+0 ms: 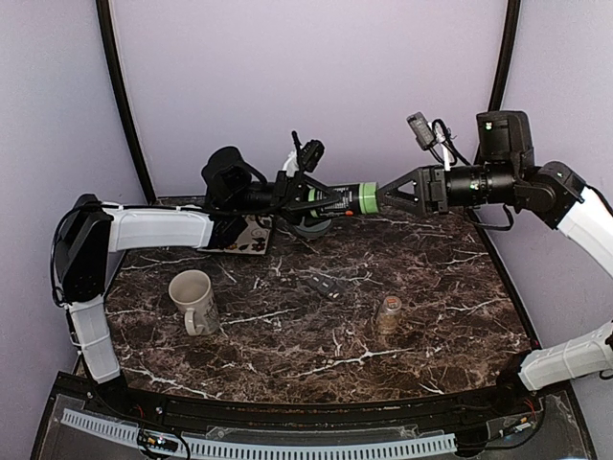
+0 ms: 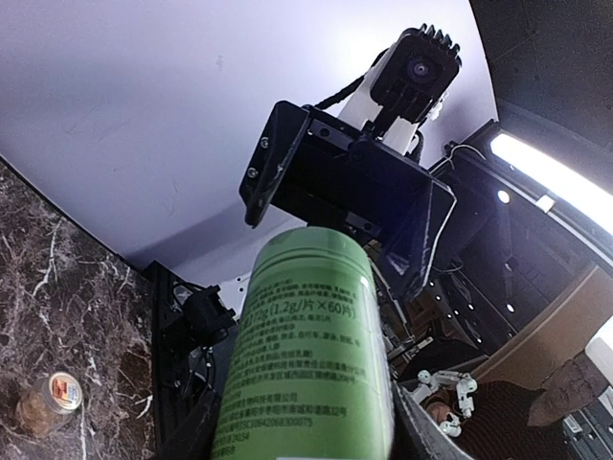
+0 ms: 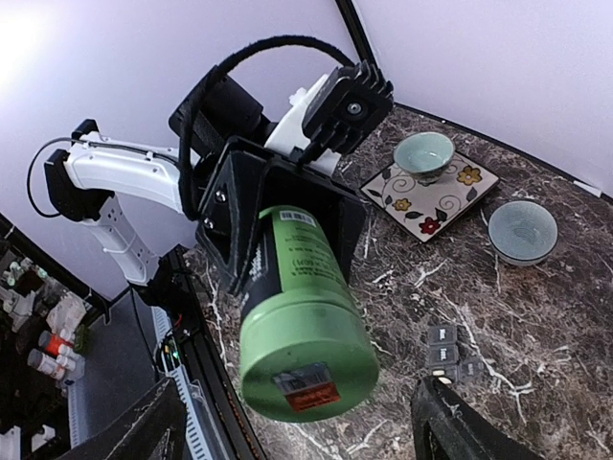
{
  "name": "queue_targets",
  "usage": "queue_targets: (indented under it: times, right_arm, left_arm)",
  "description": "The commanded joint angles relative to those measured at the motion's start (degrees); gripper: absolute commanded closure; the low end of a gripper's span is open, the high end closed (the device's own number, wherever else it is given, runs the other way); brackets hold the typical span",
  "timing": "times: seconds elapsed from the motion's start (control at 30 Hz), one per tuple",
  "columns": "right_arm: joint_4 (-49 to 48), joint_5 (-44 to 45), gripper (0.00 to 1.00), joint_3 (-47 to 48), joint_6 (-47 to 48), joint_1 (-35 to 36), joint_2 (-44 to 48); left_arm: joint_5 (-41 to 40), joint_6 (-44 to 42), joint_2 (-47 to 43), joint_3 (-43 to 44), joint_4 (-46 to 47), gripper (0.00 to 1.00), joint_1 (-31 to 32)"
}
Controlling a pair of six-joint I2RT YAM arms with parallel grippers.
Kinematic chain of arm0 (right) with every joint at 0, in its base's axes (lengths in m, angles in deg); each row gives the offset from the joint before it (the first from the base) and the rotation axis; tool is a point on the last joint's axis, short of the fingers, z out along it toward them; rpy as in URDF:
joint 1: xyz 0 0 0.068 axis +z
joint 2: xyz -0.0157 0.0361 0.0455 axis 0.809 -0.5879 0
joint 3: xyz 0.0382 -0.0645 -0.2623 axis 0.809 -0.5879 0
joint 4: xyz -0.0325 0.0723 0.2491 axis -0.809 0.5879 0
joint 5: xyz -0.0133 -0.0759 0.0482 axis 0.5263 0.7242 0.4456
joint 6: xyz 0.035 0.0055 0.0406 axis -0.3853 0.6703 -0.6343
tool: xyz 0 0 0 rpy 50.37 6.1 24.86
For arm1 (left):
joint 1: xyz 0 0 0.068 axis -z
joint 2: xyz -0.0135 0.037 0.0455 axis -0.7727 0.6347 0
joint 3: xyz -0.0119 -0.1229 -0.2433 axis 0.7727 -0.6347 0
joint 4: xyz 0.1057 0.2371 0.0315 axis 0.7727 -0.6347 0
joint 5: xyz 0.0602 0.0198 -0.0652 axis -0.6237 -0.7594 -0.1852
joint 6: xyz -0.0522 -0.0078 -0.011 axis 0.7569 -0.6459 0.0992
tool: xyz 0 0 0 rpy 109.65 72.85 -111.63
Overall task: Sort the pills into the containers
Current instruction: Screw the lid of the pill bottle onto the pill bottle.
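Gripping the green bottle point(image 1: 362, 197) level at upper centre of the overhead frame, the left gripper point(image 1: 330, 198) is offering its end to the right gripper point(image 1: 386, 195), jaws spread; centring them squarely before closing is looking key.

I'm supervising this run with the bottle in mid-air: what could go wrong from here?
Only the left hand grips the green plastic pill bottle, held level above the dark marble table; a slip drops it. The right hand, fingers open, flanks its end; closing off-centre could knock it loose.
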State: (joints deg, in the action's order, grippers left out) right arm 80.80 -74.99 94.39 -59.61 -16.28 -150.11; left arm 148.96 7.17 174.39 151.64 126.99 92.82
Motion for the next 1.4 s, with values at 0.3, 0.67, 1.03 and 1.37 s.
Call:
queue_targets:
  times: [0.3, 0.67, 1.03, 1.37]
  right_arm:
    - [4.4, 1.3, 0.2, 2.6, 9.4, 1.0, 0.2]
    - [4.8, 2.4, 0.2, 4.6, 10.4, 4.2, -1.6]
    - [4.7, 3.8, 0.26, 5.8, 11.1, 5.6, -3.6]
    - [6.2, 4.0, 0.7, 8.0, 10.9, 5.8, -6.1]
  left_arm:
    - [5.4, 10.7, 1.8, 4.3, 11.7, 1.0, 0.0]
    - [6.1, 9.8, 2.3, 4.9, 10.0, 1.0, 0.1]
    - [7.2, 9.8, 2.4, 5.1, 9.8, 1.0, 0.1]
    - [7.7, 9.1, 1.9, 5.2, 9.4, 1.0, 0.3]
